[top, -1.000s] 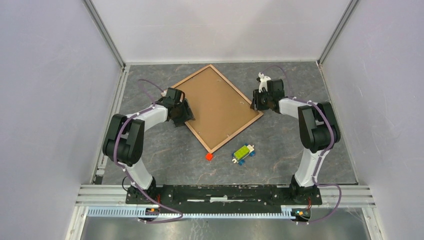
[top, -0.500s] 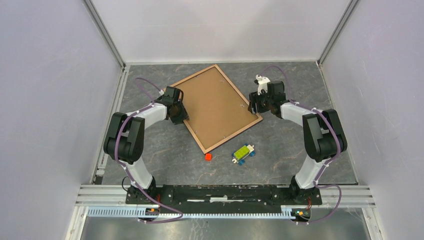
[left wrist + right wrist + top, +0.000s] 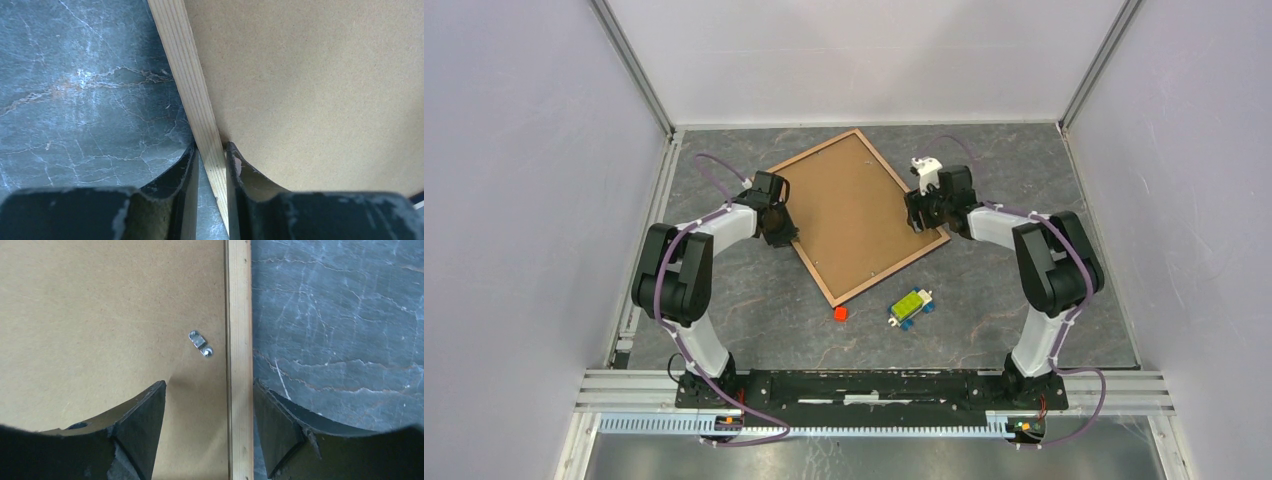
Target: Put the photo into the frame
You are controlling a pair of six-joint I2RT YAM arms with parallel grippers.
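Note:
The frame [image 3: 890,270] lies back side up on the dark table, turned like a diamond, with a plain brown backing board [image 3: 856,215] filling it. My left gripper [image 3: 781,228] is at its left edge. In the left wrist view the gripper [image 3: 211,147] is shut on the light wood rail [image 3: 185,65]. My right gripper [image 3: 921,212] is at the right edge. In the right wrist view that gripper [image 3: 209,385] stands open, straddling the rail [image 3: 239,315], one finger over the board [image 3: 100,315] and one over the table. The photo is not in view.
A small metal clip [image 3: 201,342] sits on the board beside the right rail. A red cube [image 3: 841,313] and a green and yellow toy car [image 3: 910,306] lie just in front of the frame's near corner. Enclosure walls stand on both sides and at the back.
The left gripper has shut on the frame's left rail. The right gripper has opened and moved left, over the right rail. The frame has turned slightly.

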